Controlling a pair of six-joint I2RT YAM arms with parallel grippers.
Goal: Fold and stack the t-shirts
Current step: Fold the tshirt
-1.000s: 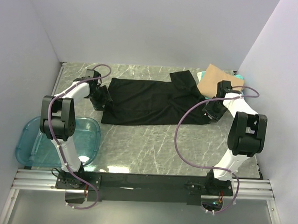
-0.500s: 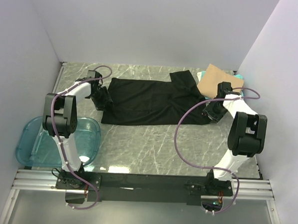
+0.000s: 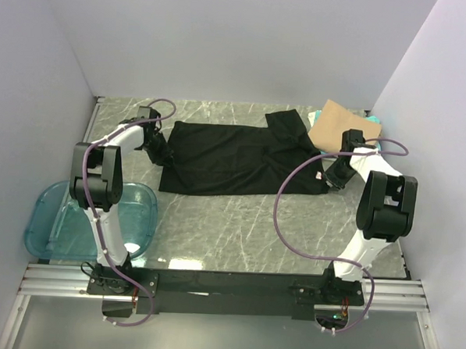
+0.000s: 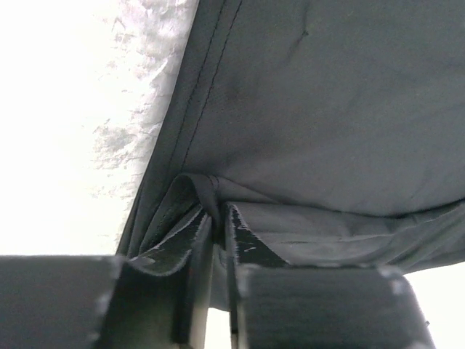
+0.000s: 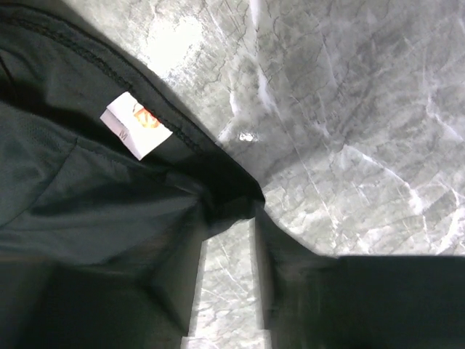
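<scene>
Black, tan, teal: three shirts counted; two grippers; one tub; one table.

Black shirt (image 3: 234, 159): spread flat across the middle of the table (image 3: 238, 229), long side running left to right; soft matte cloth, a few shallow creases; one sleeve folded up at the far right.

Tan shirt (image 3: 339, 127): far right corner, a flat angled piece of cloth touching the black shirt's right end.

Teal shirt (image 3: 374, 118): under the tan one; only slivers show past the tan edges, so its shape is not readable.

Tub (image 3: 49, 226): translucent blue plastic, rounded rectangle, near left; partly hidden behind the left arm.

Table surface: grey-white marbling, glossy, with glare patches.

Left gripper (image 4: 216, 229): at the black shirt's left edge; jaws nearly together, with a small fold of the double-stitched hem pinched between them.

Right gripper (image 5: 227, 227): at the black shirt's right end by the collar; jaws partly apart, marble showing in the gap; a dark cloth edge lies across the tips; whether it is gripped cannot be told.

Label (image 5: 136, 125): small white rectangle, letter M and an orange mark, sewn at the collar seam.

Left wrist view: table blown out to white; both wrist views cut the fingers off at the bottom edge.
</scene>
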